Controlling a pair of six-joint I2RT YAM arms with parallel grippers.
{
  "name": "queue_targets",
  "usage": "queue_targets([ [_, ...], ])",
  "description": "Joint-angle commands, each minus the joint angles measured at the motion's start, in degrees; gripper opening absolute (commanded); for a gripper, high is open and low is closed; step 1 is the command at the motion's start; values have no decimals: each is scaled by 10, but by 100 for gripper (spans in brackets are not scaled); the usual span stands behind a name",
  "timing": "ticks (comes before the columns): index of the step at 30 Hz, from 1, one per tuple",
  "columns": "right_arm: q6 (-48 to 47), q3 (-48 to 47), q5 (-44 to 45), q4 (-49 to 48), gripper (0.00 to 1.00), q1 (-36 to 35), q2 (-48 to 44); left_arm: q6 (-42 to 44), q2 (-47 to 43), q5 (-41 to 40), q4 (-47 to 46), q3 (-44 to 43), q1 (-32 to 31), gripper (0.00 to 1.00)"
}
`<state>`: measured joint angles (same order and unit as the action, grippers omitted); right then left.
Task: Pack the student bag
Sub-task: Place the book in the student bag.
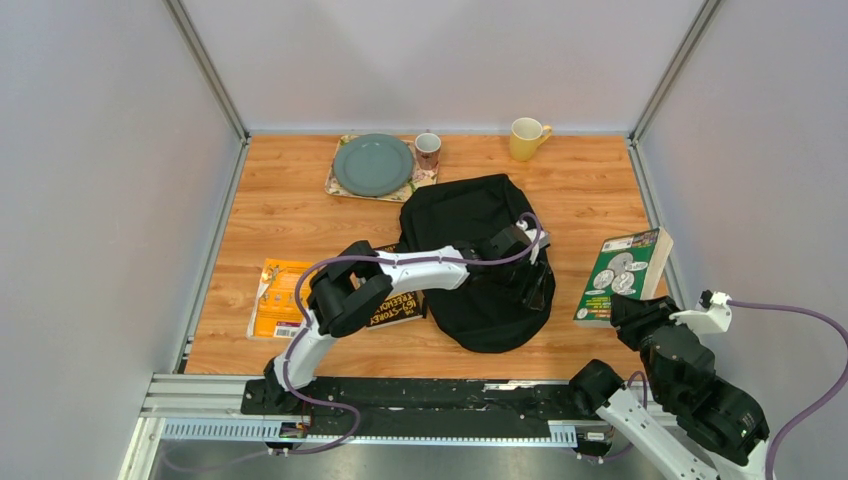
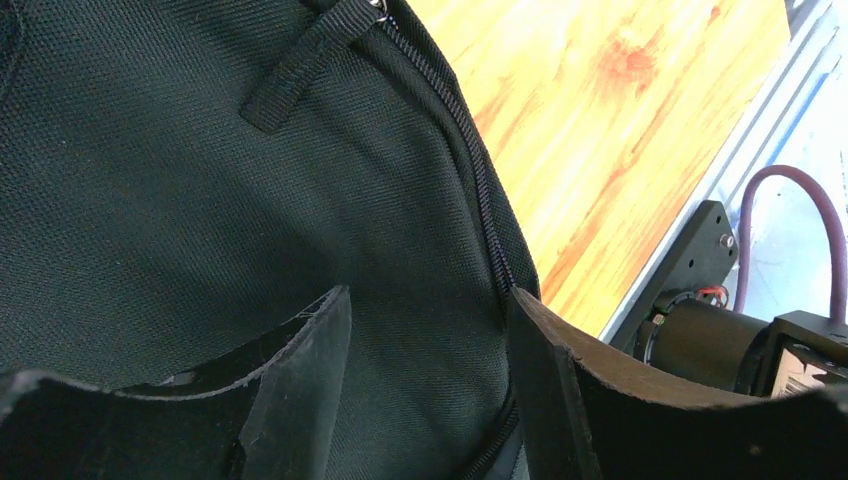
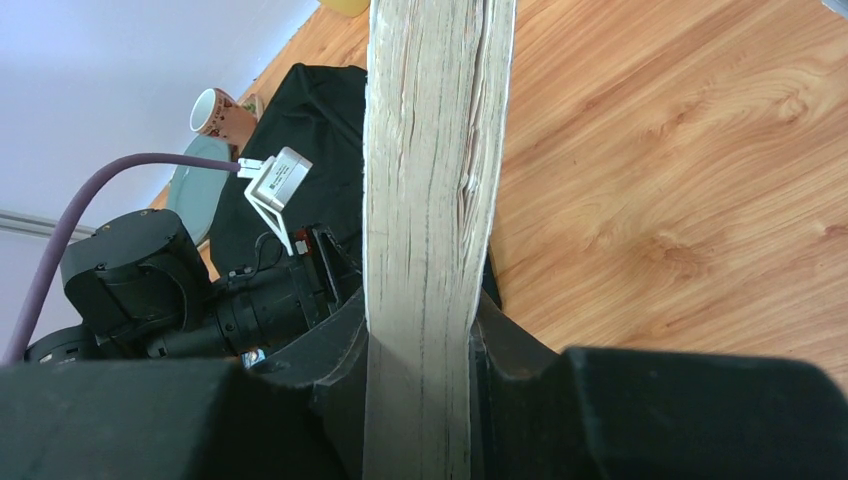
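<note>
The student bag (image 1: 460, 225), a large black fabric backpack, lies in the middle of the wooden table. My left gripper (image 1: 530, 275) hovers over its right side. In the left wrist view this gripper (image 2: 430, 340) is open, with the bag (image 2: 200, 180) filling the gap and the zipper (image 2: 480, 190) running beside the right finger. Nothing is pinched between its fingers. My right gripper (image 1: 620, 305) is shut on a thick green-covered book (image 1: 625, 265), held tilted to the right of the bag. The right wrist view shows the book's page edges (image 3: 430, 150) clamped at the right gripper (image 3: 420, 360).
An orange book (image 1: 275, 298) and a dark book (image 1: 395, 300) lie left of the bag, partly under the left arm. At the back stand a grey-green plate (image 1: 372, 165) on a tray, a patterned cup (image 1: 428, 150) and a yellow mug (image 1: 526, 138). Walls close in both sides.
</note>
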<state>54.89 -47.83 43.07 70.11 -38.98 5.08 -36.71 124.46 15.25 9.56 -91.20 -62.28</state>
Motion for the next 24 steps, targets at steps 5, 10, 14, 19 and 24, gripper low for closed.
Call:
queue_targets([
  [5, 17, -15, 30, -45, 0, -6, -7, 31, 7, -17, 27, -32, -10, 60],
  [10, 18, -14, 30, -44, 0, -6, -8, 46, 7, -13, 32, -35, -16, 36],
  [14, 17, -14, 27, -44, 0, -7, -8, 50, 8, -3, 28, -35, -16, 18],
  [19, 17, -15, 23, -43, 0, -7, -8, 71, 1, -13, 42, -37, -16, 0],
  [24, 12, -16, 5, -44, 0, -7, -2, 135, -17, -26, 107, -79, -1, 0],
])
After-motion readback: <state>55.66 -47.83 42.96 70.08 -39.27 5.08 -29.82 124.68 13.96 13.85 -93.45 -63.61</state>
